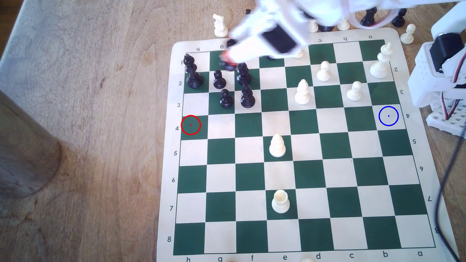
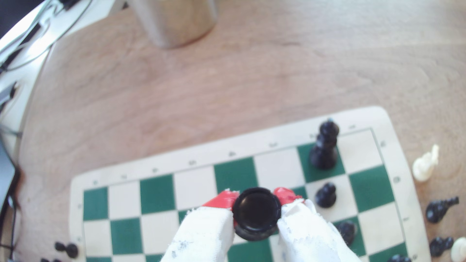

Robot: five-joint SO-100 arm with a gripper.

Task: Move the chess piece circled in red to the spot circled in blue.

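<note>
The short black rook [image 2: 256, 214] sits between my red-tipped fingers [image 2: 223, 200], and my gripper [image 2: 254, 197] is shut on it, above the board. In the exterior view my blurred gripper [image 1: 227, 60] hangs over the far left corner of the board with the rook [image 1: 229, 66] as a dark smear under it, next to the black pieces. The red-ringed dark green square [image 1: 191, 125] at the left edge has nothing on it. The blue-ringed cream square [image 1: 388, 116] lies at the exterior view's right edge, bare.
A black king [image 1: 193, 73], two black pawns [image 1: 219, 80] and two black bishops [image 1: 247, 97] crowd beneath the gripper. White pieces [image 1: 302, 92] are spread across the board's middle and right. Captured pieces [image 1: 220, 25] stand beyond the far edge. A metal cup [image 2: 176, 20] stands off the board.
</note>
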